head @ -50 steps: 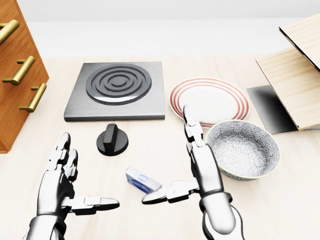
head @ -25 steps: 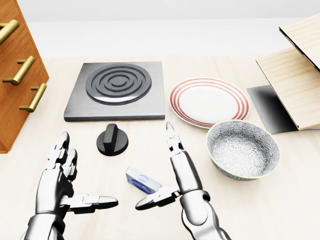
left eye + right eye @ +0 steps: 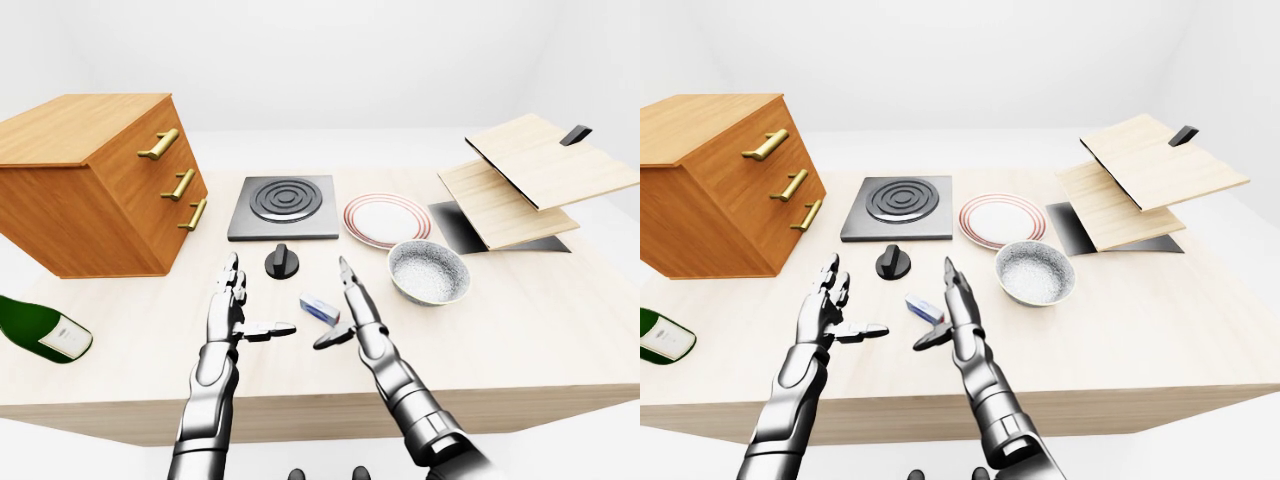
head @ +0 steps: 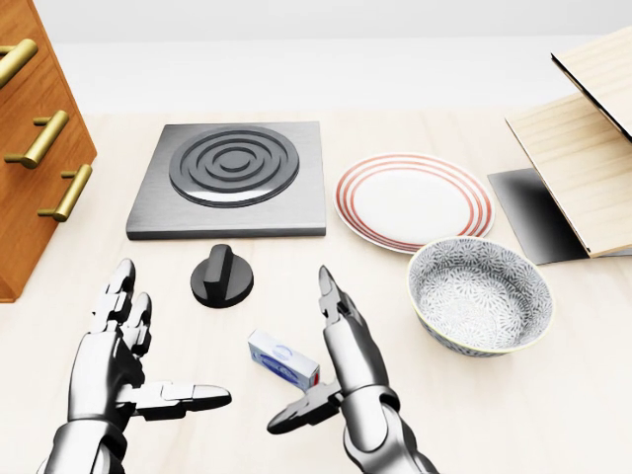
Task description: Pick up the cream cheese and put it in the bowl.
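The cream cheese (image 4: pixel 281 357), a small white and blue box, lies flat on the light wooden table (image 4: pixel 553 395) at the lower middle of the head view. The patterned grey bowl (image 4: pixel 481 296) stands to its right, upright and empty. My right hand (image 4: pixel 302 355) is open, with its fingers standing up along the box's right side and its thumb reaching under the box's lower end. I cannot tell whether it touches the box. My left hand (image 4: pixel 173 336) is open and empty, left of the box and apart from it.
A black knob (image 4: pixel 222 276) lies just above the box. A stove plate (image 4: pixel 232 178) and a red-rimmed plate (image 4: pixel 413 200) lie above that. A wooden drawer cabinet (image 4: pixel 30 148) stands at the left, slanted wooden boards (image 4: pixel 583 168) at the right. A green bottle (image 3: pixel 40 328) lies at the far left.
My right hand has moved left, from beside the bowl to right next to the cream cheese. The left hand has barely moved. The box has not moved.
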`<state>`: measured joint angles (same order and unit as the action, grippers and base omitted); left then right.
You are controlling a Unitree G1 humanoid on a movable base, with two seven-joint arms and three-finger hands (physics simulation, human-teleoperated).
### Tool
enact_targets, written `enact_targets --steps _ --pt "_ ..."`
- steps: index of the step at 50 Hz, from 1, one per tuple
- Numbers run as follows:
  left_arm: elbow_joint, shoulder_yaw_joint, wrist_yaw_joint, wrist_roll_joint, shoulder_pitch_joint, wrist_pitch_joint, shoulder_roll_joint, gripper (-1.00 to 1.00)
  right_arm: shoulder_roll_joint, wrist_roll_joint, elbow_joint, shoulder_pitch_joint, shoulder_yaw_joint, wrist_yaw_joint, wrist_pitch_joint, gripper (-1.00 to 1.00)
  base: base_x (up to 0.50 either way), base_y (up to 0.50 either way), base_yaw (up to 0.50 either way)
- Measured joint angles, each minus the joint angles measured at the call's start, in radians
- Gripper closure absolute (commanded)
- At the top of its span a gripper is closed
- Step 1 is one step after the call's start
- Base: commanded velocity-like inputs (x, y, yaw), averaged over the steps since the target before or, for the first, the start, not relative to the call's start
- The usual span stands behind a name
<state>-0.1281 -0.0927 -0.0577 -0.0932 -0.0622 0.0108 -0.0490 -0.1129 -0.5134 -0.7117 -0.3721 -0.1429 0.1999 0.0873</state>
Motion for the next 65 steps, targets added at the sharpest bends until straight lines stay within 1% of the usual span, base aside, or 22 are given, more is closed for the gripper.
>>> enact_targets --steps 6,7,8,17,21,32,37,43,48,55,60,65 --pt "0.0 0.001 0.0 0.0 0.0 -0.001 0.001 -1.0 -0.005 -0.013 -0.015 -0.004 -0.003 0.006 0.0 -1.0 0.0 0.0 0.0" --pt "0.0 0.002 0.0 0.0 0.0 -0.001 0.001 -1.0 -0.006 -0.015 -0.018 -0.005 -0.004 0.008 0.0 -0.57 0.0 0.0 0.0" --pt "0.001 0.002 0.0 0.0 0.001 -0.001 0.001 -1.0 -0.006 -0.016 -0.021 -0.006 -0.003 0.009 0.0 1.0 0.0 0.0 0.0" --pt "0.005 0.002 0.0 -0.003 0.001 -0.007 0.002 -1.0 -0.012 -0.002 -0.058 -0.024 0.003 0.016 0.0 1.0 0.0 0.0 0.0" --pt "0.008 0.002 0.0 -0.004 0.001 -0.01 0.002 -1.0 -0.015 0.024 -0.068 -0.033 0.005 0.012 0.0 1.0 0.0 0.0 0.0" --pt "0.023 -0.001 0.002 -0.01 0.0 -0.029 0.001 -1.0 -0.012 0.067 -0.086 -0.039 0.012 0.009 0.0 1.0 0.0 0.0 0.0" --pt "0.023 0.0 0.002 -0.011 0.0 -0.03 0.002 -1.0 -0.007 0.059 -0.017 -0.011 0.007 0.01 0.0 1.0 0.0 0.0 0.0" --pt "0.019 0.0 0.003 -0.01 -0.003 -0.032 0.001 -1.0 0.013 0.043 0.169 0.026 0.004 -0.04 0.0 1.0 0.0 0.0 0.0" --pt "0.015 0.001 0.003 -0.008 -0.008 -0.034 0.001 -1.0 0.052 0.022 0.328 0.029 0.023 -0.115 0.0 1.0 0.0 0.0 0.0" --pt "0.015 0.003 0.004 -0.007 -0.012 -0.04 0.001 -1.0 0.142 -0.01 0.491 -0.004 0.085 -0.236 0.0 1.0 0.0 0.0 0.0" --pt "0.017 0.005 0.004 -0.007 -0.014 -0.045 0.002 -1.0 0.224 -0.023 0.533 -0.055 0.144 -0.311 -0.007 1.0 0.0 0.0 0.0" --pt "0.018 0.007 0.004 -0.006 -0.015 -0.049 0.003 -1.0 0.307 -0.025 0.531 -0.103 0.2 -0.355 -0.012 1.0 0.0 0.0 0.0"
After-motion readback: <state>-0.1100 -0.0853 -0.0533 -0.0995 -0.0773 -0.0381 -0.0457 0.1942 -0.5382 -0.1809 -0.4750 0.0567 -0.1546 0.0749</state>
